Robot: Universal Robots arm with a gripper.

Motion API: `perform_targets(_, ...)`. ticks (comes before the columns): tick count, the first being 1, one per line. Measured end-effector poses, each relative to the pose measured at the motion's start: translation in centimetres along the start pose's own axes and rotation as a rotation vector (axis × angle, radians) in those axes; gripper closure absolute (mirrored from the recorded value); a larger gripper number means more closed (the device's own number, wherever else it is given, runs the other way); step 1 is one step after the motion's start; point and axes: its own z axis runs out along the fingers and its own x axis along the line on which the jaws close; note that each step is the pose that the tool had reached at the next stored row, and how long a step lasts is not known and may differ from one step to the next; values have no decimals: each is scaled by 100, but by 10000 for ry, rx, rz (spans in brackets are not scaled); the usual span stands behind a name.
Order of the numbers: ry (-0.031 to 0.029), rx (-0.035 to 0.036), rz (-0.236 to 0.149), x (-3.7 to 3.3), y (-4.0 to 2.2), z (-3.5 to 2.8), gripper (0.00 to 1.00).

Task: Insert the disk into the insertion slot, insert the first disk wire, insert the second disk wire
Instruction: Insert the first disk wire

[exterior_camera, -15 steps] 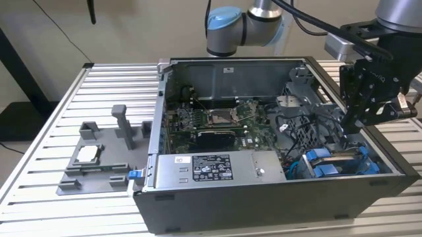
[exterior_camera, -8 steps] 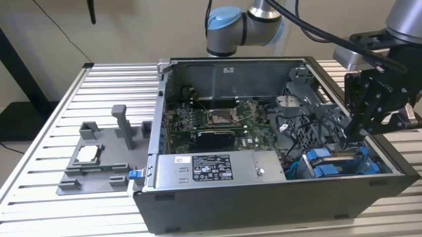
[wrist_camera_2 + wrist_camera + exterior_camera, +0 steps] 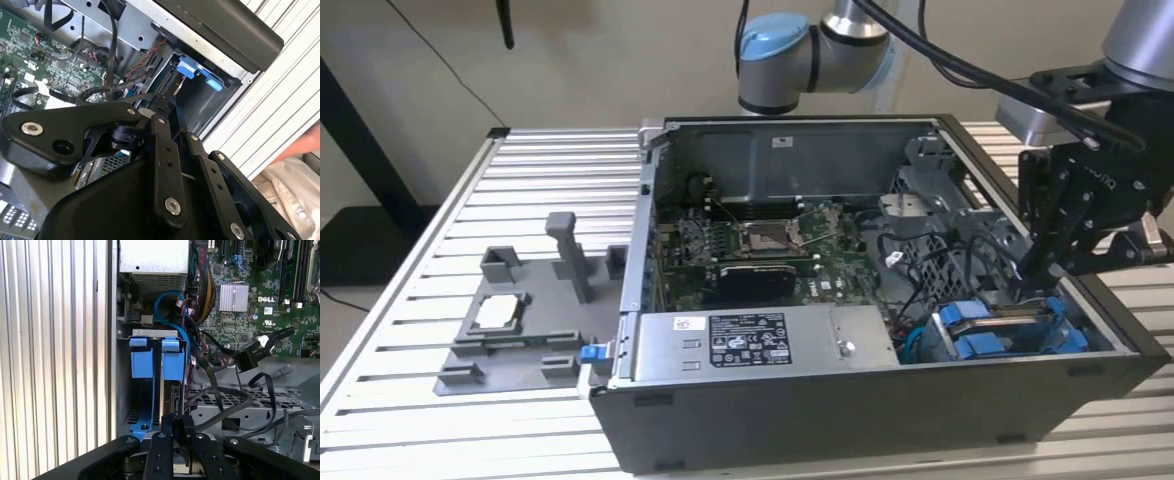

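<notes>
**The gripper (image 3: 1027, 275) down at the insertion slot (image 3: 152, 333), the disk (image 3: 174, 392) inside it**

A slatted metal table (image 3: 547, 170) carries the open computer case (image 3: 854, 420), with its motherboard (image 3: 761, 245) and grey power-supply box (image 3: 761, 340) exposed. At the case's corner on the exterior view's right, the gripper reaches down to the insertion slot. Its fingers (image 3: 167, 424) are pressed close together just at the disk's near end. I cannot tell whether anything lies between them. The disk stands on edge inside the slot, clipped in its blue carrier. Loose black cables (image 3: 220, 400) lie just beside it.

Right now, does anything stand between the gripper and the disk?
Nothing visible does. In the first wrist view the gripper is right at the disk in the insertion slot; black cables run beside it, not across.
</notes>
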Motion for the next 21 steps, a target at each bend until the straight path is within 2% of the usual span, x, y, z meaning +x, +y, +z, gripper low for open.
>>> perform_targets(2, -4, -38, -2, 1, -1, 7, 80)
perform_targets(3, -8, -105, -3, 3, -6, 9, 80)
perform_targets(5, -12, -311, -7, 3, -23, 14, 80)
perform_targets(7, -18, -553, -11, 4, -48, 20, 80)
perform_targets(9, -21, -745, -15, 4, -74, 28, 80)
perform_targets(11, -21, -902, -18, 5, -102, 34, 80)
perform_targets(16, -32, -1408, -28, 7, -171, 53, 80)
perform_targets(17, -33, -1492, -30, 8, -188, 58, 80)
perform_targets(19, -45, -1558, -32, 8, -224, 76, 80)
perform_targets(21, -90, -1563, -32, 12, -257, 100, 80)
